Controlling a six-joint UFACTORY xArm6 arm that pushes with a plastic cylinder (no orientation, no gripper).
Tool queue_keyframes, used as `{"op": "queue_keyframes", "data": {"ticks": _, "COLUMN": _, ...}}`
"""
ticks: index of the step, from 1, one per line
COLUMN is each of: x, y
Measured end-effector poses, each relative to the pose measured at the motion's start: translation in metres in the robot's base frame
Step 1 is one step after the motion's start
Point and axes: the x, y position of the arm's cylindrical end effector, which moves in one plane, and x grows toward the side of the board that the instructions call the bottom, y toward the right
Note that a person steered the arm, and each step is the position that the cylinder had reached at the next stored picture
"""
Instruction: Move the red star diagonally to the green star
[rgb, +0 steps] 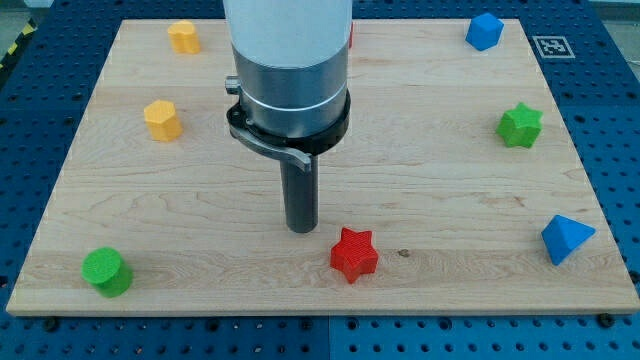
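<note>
Eight blocks on the wooden board (420, 190); no pincer on this rod, so no open or clenched state to tell. Red star (353, 254) near bottom centre, just right of my tip (302, 229), apart. Green star (520, 125) well away at right edge.
</note>
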Motion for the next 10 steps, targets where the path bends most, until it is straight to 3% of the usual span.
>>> {"op": "queue_keyframes", "data": {"ticks": 4, "x": 0.046, "y": 0.000}}
{"op": "queue_keyframes", "data": {"ticks": 8, "x": 0.046, "y": 0.101}}
{"op": "queue_keyframes", "data": {"ticks": 10, "x": 0.046, "y": 0.120}}
